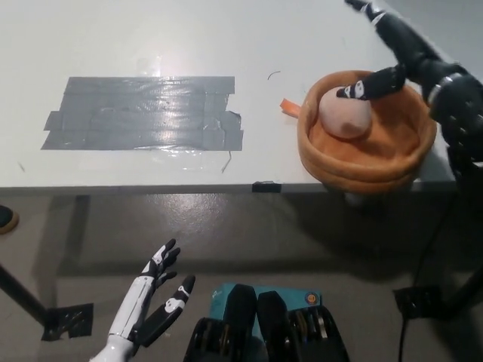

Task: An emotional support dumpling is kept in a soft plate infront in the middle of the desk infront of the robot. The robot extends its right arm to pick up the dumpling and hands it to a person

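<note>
A pale pink dumpling (343, 117) lies in the soft orange plate (367, 162) at the right of the white desk, near its front edge. My black right hand (400, 56) hovers over the plate's far right side, open, with one finger reaching over the dumpling's top and another stretched up and away. It holds nothing. My white left hand (147, 302) rests open below the desk's front edge, at the lower left.
A large patch of grey tape (143, 113) covers the desk (249, 45) left of the middle. A small orange tab (289, 107) sticks out of the plate's left side. Below the desk edge is grey floor with a black stand foot (419, 302).
</note>
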You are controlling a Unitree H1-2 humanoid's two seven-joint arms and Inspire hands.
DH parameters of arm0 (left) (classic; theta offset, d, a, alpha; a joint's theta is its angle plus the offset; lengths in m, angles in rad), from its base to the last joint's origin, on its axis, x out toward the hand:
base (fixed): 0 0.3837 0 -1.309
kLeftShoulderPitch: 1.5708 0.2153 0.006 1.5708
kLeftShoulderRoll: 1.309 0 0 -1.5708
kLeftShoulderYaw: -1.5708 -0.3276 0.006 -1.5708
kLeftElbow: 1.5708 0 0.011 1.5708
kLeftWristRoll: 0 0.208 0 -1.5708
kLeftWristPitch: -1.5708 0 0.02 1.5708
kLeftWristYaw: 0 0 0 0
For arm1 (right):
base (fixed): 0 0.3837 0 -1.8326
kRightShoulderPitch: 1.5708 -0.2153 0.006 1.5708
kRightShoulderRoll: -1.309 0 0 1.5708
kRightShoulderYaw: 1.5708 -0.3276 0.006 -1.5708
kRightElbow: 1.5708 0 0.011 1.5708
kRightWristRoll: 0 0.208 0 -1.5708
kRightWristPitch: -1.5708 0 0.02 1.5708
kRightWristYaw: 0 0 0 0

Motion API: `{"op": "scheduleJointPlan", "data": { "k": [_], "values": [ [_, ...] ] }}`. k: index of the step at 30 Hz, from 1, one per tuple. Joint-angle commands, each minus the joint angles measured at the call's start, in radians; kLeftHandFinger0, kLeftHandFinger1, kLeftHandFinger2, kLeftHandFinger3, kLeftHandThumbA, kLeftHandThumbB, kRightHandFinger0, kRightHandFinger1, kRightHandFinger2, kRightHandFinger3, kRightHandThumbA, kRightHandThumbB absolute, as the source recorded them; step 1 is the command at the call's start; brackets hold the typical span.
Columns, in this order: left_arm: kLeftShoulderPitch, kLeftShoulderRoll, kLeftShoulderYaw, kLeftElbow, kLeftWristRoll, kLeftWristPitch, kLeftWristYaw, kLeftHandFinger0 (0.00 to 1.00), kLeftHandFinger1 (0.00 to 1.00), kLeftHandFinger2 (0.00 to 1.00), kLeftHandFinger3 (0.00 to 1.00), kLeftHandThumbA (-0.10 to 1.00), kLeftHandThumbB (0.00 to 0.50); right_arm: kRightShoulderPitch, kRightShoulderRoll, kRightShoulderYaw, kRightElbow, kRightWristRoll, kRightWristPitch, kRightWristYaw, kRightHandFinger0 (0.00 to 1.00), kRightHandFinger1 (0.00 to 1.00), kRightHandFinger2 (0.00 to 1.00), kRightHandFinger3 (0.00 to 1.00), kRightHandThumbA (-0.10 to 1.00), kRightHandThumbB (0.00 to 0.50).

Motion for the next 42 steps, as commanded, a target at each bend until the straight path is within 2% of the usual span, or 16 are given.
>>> {"op": "scheduleJointPlan", "data": {
  "k": [1,3,4,7,8,9,11,15,21,24,28,35,38,39,41,42],
  "values": [
    [-0.04,0.009,0.0,-0.036,0.007,-0.032,-0.017,0.91,0.99,1.0,1.0,0.64,0.021,-0.21,0.049,0.028,0.286,0.011,0.066,0.088,1.0,1.0,1.0,1.0,1.0,0.439],
    [-0.044,0.01,0.0,-0.04,0.007,-0.029,-0.02,0.91,0.99,1.0,1.0,0.63,0.001,-0.217,0.069,0.021,0.34,0.031,0.053,0.092,1.0,1.0,1.0,1.0,1.0,0.441],
    [-0.045,0.01,0.001,-0.043,0.011,-0.027,-0.019,0.91,0.99,1.0,1.0,0.63,0.009,-0.22,0.078,0.014,0.373,0.044,0.047,0.099,1.0,1.0,1.0,1.0,1.0,0.421],
    [-0.049,0.009,0.003,-0.047,0.01,-0.015,-0.024,0.92,1.0,1.0,1.0,0.63,0.018,-0.22,0.086,0.034,0.421,0.026,0.022,0.099,1.0,1.0,1.0,1.0,1.0,0.412],
    [-0.05,0.012,0.003,-0.049,0.013,-0.011,-0.026,0.93,1.0,1.0,1.0,0.64,0.018,-0.215,0.088,0.042,0.437,0.021,0.001,0.098,1.0,1.0,1.0,1.0,1.0,0.379],
    [-0.052,0.013,0.003,-0.048,0.013,-0.011,-0.027,0.93,1.0,1.0,1.0,0.64,0.018,-0.216,0.088,0.045,0.444,0.02,-0.009,0.099,1.0,1.0,1.0,1.0,1.0,0.377],
    [-0.057,0.014,0.005,-0.045,0.013,-0.017,-0.029,0.93,1.0,1.0,1.0,0.64,0.014,-0.221,0.084,0.082,0.488,-0.008,-0.044,0.103,1.0,1.0,1.0,1.0,1.0,0.394],
    [-0.067,0.015,0.006,-0.035,0.018,-0.025,-0.027,0.91,0.99,1.0,1.0,0.65,0.013,-0.227,0.082,0.102,0.521,-0.017,-0.016,0.09,1.0,1.0,1.0,1.0,1.0,0.44],
    [-0.078,0.014,0.006,-0.031,0.007,-0.024,-0.037,0.9,0.98,1.0,1.0,0.64,0.007,-0.216,0.072,0.103,0.502,-0.01,0.001,0.105,1.0,1.0,1.0,1.0,1.0,0.429],
    [-0.081,0.014,0.007,-0.033,0.013,-0.012,-0.037,0.91,0.99,1.0,1.0,0.66,0.025,-0.221,0.076,0.1,0.529,-0.006,0.01,0.107,1.0,1.0,1.0,1.0,1.0,0.453],
    [-0.085,0.014,0.008,-0.031,0.018,-0.025,-0.035,0.9,0.98,1.0,1.0,0.65,0.006,-0.225,0.076,0.106,0.553,-0.008,0.013,0.116,1.0,1.0,1.0,1.0,1.0,0.451],
    [-0.099,0.015,0.013,-0.022,0.014,-0.026,-0.037,0.89,0.98,1.0,1.0,0.68,0.023,-0.25,0.059,0.159,0.575,-0.045,0.03,0.145,1.0,1.0,1.0,1.0,1.0,0.451],
    [-0.108,0.017,0.014,-0.023,0.017,-0.026,-0.037,0.89,0.98,1.0,1.0,0.7,0.007,-0.281,0.053,0.198,0.606,-0.069,0.014,0.157,1.0,1.0,1.0,1.0,1.0,0.455],
    [-0.108,0.017,0.013,-0.025,0.019,-0.029,-0.037,0.89,0.98,1.0,1.0,0.69,0.0,-0.29,0.052,0.214,0.615,-0.08,0.02,0.158,1.0,1.0,1.0,1.0,0.94,0.444],
    [-0.116,0.02,0.014,-0.023,0.019,-0.027,-0.039,0.88,0.96,1.0,1.0,0.69,0.0,-0.309,0.052,0.244,0.629,-0.099,0.032,0.164,1.0,1.0,1.0,1.0,0.69,0.455],
    [-0.119,0.019,0.015,-0.023,0.019,-0.026,-0.038,0.87,0.96,1.0,1.0,0.69,0.0,-0.315,0.054,0.258,0.643,-0.108,0.035,0.164,1.0,1.0,1.0,1.0,0.51,0.429]
  ]
}}
